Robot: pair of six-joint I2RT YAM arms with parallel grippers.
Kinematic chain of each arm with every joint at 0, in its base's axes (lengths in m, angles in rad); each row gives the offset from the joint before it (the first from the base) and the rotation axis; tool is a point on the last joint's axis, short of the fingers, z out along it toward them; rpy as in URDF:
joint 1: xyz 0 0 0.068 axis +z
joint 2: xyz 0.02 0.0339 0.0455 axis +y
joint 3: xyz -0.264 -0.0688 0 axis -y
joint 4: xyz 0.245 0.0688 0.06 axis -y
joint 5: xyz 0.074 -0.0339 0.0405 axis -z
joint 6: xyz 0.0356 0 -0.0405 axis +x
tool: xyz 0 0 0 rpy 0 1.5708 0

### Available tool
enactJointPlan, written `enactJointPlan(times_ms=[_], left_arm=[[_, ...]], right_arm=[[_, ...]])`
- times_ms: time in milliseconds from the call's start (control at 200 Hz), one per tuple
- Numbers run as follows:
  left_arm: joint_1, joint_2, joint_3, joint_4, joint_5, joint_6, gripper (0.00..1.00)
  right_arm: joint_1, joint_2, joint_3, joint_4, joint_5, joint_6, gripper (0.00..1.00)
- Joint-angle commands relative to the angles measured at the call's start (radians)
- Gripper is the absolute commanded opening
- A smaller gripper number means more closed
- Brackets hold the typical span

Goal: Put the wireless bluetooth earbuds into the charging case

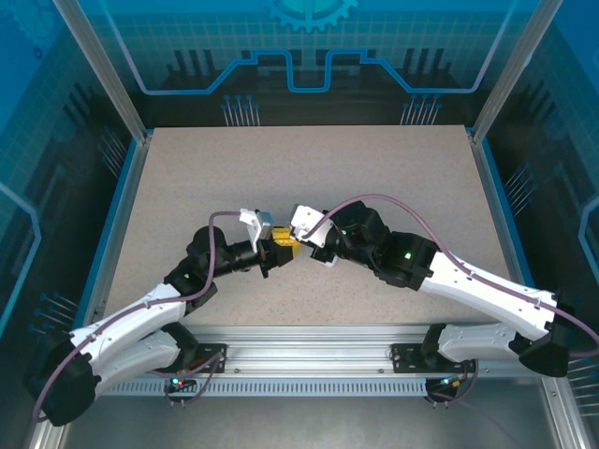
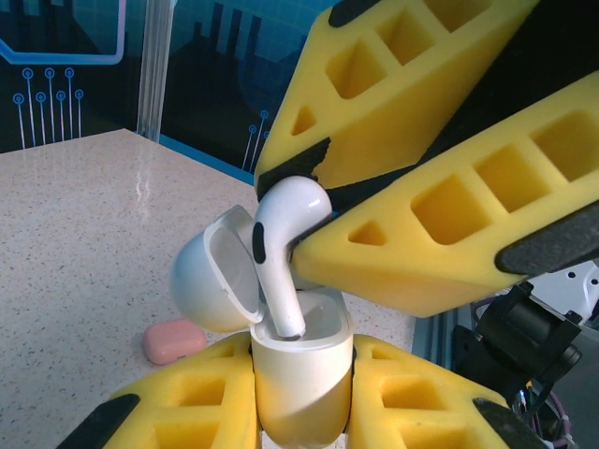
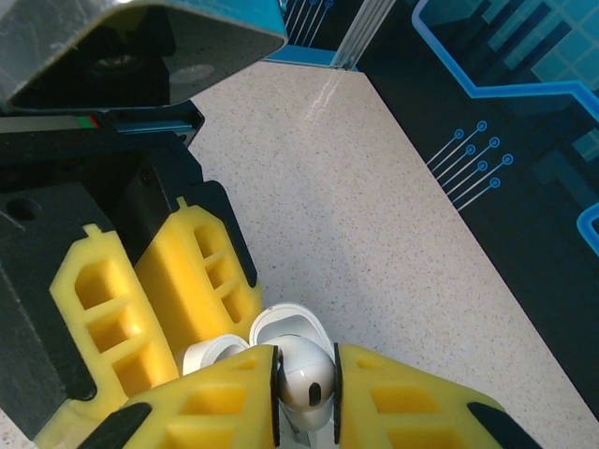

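**White earbud stem-down in the open case, both pincers gripping**

Out over the middle of the speckled beige tabletop (image 1: 309,168) the two arms meet nose to nose, their yellow foam tips almost touching.

The left pincer (image 2: 301,398) is pressed against the sides of a glossy, rounded white charging case (image 2: 301,360), holding it upright from below. Its hinged lid (image 2: 211,281) is flipped back and hangs open to the left in the left wrist view.

The right pincer (image 2: 292,213) comes in from above at a slant and pinches the bulbous head of a glossy white stemmed earbud (image 2: 285,243). The earbud leans a little, and the end of its stem sits inside the mouth of the case. Its head stands well clear of the rim, with a dark oval patch facing the lid.

From the right wrist, the same right pincer (image 3: 304,383) shows the earbud (image 3: 304,379) squeezed between its two yellow pads. The white rim of the case (image 3: 285,323) lies just beyond, and a foam finger (image 3: 150,309) of the left pincer is beside it.

A closed, pebble-shaped salmon-pink case (image 2: 174,340) lies flat on the tabletop past the held one, apart from it.

The blue wall panels carry printed circuit lines and a gear outline (image 1: 309,11). I can make out no letters on them.
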Motion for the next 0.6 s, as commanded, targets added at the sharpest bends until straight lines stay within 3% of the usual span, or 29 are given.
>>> enactJointPlan(times_ms=[0,335,595], left_arm=[[-0.009,-0.009,0.036,0.025,0.013,0.039,0.00],[-0.009,-0.012,0.033,0.025,0.002,0.042,0.00],[-0.008,-0.018,0.028,0.023,0.002,0.042,0.00]], right_arm=[[0.020,-0.003,0.022,-0.019,0.008,-0.011,0.20],[0.020,-0.019,0.008,-0.062,-0.079,0.004,0.21],[0.007,-0.030,0.010,-0.058,-0.106,0.031,0.29]])
